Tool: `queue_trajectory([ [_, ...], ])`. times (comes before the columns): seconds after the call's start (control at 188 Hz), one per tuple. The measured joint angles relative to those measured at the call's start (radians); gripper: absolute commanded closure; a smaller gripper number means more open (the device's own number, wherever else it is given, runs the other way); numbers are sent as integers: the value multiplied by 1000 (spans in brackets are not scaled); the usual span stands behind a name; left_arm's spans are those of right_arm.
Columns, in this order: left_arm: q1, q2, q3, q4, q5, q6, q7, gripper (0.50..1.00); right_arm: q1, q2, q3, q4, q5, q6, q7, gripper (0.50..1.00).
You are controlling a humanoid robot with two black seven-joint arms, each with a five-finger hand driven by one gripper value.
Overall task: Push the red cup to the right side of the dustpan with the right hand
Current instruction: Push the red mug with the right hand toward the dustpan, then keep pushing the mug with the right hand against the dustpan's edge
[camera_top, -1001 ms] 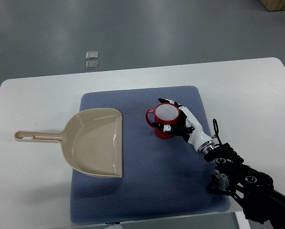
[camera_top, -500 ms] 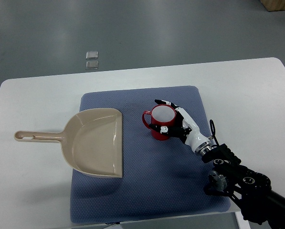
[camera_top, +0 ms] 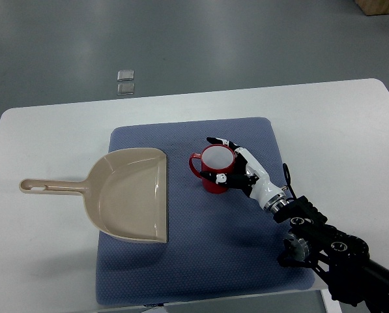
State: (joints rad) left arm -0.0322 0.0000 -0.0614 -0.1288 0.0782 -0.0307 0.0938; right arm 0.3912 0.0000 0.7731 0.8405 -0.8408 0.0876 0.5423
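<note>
A red cup [camera_top: 210,169] with a white inside stands upright on the blue mat [camera_top: 201,261], its handle pointing left toward the dustpan. The beige dustpan [camera_top: 132,193] lies on the mat's left part, handle reaching left over the white table. My right hand [camera_top: 228,160] comes in from the lower right; its fingers are spread around the cup's right side, touching it above and below, not closed on it. A gap of mat separates the cup from the dustpan's right edge. The left arm does not show.
The white table [camera_top: 337,130] surrounds the mat. Two small grey squares [camera_top: 125,82] lie on the floor beyond the table's far edge. My right arm's black forearm [camera_top: 341,257] crosses the mat's lower right corner.
My right hand has moved left, sliding the red cup left along the mat toward the dustpan. The dustpan has not moved.
</note>
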Motion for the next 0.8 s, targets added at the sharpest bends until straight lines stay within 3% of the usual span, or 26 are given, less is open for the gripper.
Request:
queue_trajectory([
  [0.799, 0, 0, 0, 0, 0, 0, 0, 500, 0, 0, 0, 13, -1, 96, -18, 572],
])
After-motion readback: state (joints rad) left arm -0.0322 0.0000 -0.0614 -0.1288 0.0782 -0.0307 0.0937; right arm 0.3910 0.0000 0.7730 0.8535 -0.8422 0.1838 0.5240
